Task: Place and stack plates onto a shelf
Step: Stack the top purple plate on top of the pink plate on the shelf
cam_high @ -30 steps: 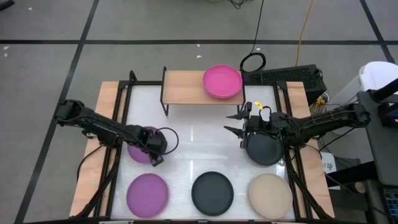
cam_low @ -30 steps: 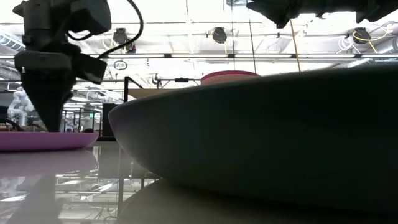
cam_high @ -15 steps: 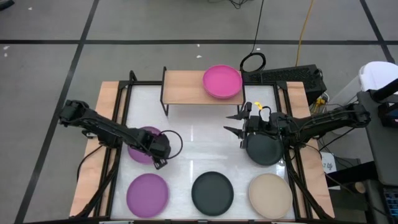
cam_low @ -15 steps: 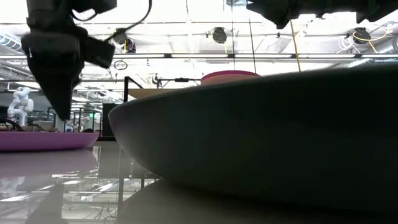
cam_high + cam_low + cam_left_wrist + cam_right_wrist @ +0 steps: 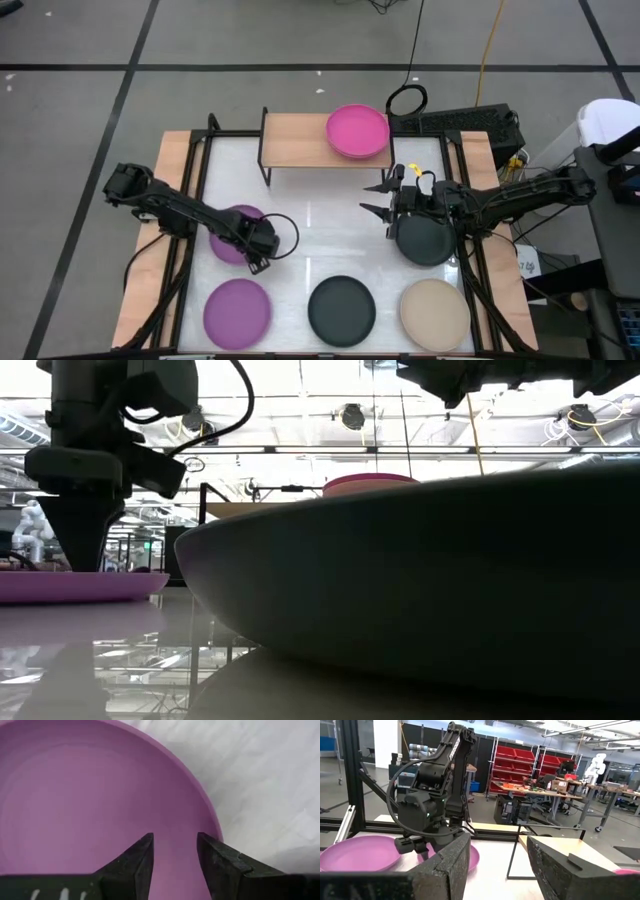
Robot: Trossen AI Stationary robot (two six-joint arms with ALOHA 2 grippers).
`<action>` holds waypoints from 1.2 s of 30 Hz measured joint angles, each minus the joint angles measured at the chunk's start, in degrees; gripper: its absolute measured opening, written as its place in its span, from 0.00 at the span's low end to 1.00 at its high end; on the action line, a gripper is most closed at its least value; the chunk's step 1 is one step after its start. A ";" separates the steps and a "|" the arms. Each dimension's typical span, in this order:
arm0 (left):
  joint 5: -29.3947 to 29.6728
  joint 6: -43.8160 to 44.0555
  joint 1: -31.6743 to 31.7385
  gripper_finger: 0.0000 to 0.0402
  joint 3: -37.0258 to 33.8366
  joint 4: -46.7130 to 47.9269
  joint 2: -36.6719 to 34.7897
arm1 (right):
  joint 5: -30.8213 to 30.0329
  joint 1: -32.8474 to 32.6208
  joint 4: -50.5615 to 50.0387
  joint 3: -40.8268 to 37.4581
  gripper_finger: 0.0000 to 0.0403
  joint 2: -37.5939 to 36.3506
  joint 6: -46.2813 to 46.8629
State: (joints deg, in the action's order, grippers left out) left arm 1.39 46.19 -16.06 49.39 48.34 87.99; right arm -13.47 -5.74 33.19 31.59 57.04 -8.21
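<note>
Your left gripper (image 5: 174,857) hangs slightly parted, holding nothing, over the purple plate (image 5: 230,232) at mid-left. That plate looks light, stiff and slick, so pinch its thin rim. Right gripper (image 5: 385,199) waits open beside the dark plate (image 5: 425,243); shelf (image 5: 295,140) sits far.

The brand name TROSSEN is legible on the left arm. Markings on distant room fixtures are too small to read.
</note>
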 joint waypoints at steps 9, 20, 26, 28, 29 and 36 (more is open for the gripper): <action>-0.25 -1.49 -0.14 0.39 5.96 0.90 -0.40 | -0.20 0.00 -0.06 0.00 0.44 0.00 0.00; 1.68 -0.56 -2.14 0.39 4.38 -0.51 0.06 | -0.20 0.00 -1.09 0.00 0.44 0.00 0.04; 1.66 0.12 -2.14 0.39 3.28 -4.22 2.22 | -0.20 0.02 -1.31 0.00 0.44 0.00 0.04; 1.67 -0.88 -2.14 0.39 3.19 -4.42 3.51 | -0.20 0.02 -1.31 0.00 0.44 0.00 0.04; 1.67 -1.36 -2.13 0.39 3.19 -4.77 4.25 | -0.20 0.00 -1.31 0.00 0.44 0.00 0.04; 1.60 -2.54 -0.88 0.39 3.23 -4.94 8.20 | -0.22 0.02 -1.48 0.00 0.44 -0.02 0.07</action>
State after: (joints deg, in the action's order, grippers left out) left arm 3.00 43.66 -16.94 52.62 43.40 96.19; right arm -13.69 -5.72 31.70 31.59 57.01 -8.14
